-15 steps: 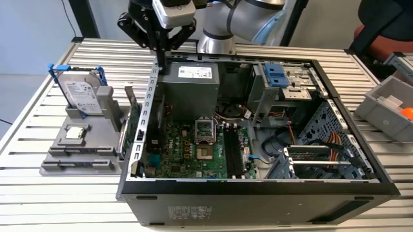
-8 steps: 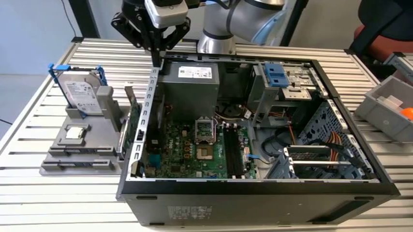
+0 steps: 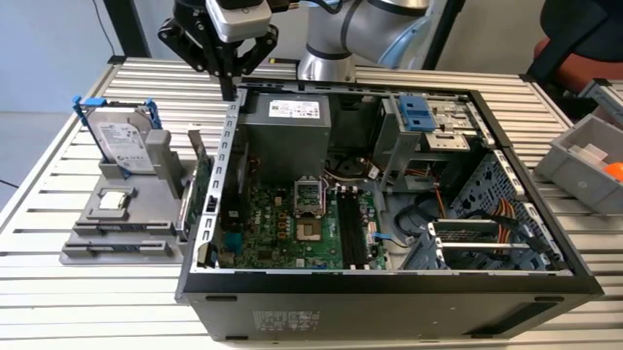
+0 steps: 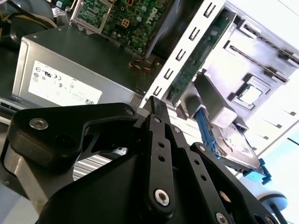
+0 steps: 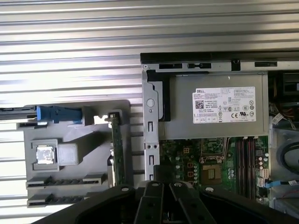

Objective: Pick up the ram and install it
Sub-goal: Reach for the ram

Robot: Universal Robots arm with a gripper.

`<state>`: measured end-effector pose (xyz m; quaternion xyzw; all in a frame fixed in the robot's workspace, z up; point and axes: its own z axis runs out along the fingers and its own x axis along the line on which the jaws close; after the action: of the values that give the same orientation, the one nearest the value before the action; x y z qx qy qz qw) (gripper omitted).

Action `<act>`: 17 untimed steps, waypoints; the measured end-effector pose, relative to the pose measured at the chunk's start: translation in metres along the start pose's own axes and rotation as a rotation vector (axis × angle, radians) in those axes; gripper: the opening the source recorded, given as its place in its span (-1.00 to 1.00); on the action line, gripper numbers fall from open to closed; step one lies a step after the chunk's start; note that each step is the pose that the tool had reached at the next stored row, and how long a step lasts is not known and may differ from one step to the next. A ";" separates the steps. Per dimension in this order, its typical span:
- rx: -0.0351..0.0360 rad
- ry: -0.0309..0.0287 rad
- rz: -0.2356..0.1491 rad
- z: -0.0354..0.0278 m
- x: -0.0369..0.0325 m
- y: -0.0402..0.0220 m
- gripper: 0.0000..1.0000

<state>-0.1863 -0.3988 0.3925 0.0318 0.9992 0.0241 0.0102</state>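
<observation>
Lying in a long recess of the grey fixture [image 5: 93, 161], the ram [image 5: 67, 180] appears as a dark segmented strip; this identification is tentative. The gripper [image 3: 230, 89] hangs over the computer case [image 3: 389, 306] rim, well apart from the ram, fingers drawn together and empty. Risk: descending with fingers together would strike the computer case rim. Support: a slatted metal table [image 3: 87, 321], with a grey bin [image 3: 584, 164] nearby.

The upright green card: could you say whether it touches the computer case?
Apart: in the first wrist view, table slats show between green card and computer case.
</observation>
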 end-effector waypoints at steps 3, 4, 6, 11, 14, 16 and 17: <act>0.0000 0.0000 0.000 0.0000 0.0037 -0.0002 -1.00; 0.0001 0.0001 0.000 -0.0001 0.0051 -0.0003 -1.00; 0.0001 0.0001 -0.001 -0.0001 0.0078 -0.0005 -1.00; 0.0000 0.0001 -0.001 -0.0002 0.0149 -0.0010 -1.00; 0.0001 0.0001 -0.001 -0.0002 0.0192 -0.0012 -1.00; 0.0000 0.0001 -0.001 -0.0002 0.0221 -0.0014 -1.00; 0.0001 0.0002 -0.001 -0.0003 0.0237 -0.0015 -1.00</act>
<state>-0.2100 -0.3988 0.3923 0.0314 0.9992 0.0240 0.0101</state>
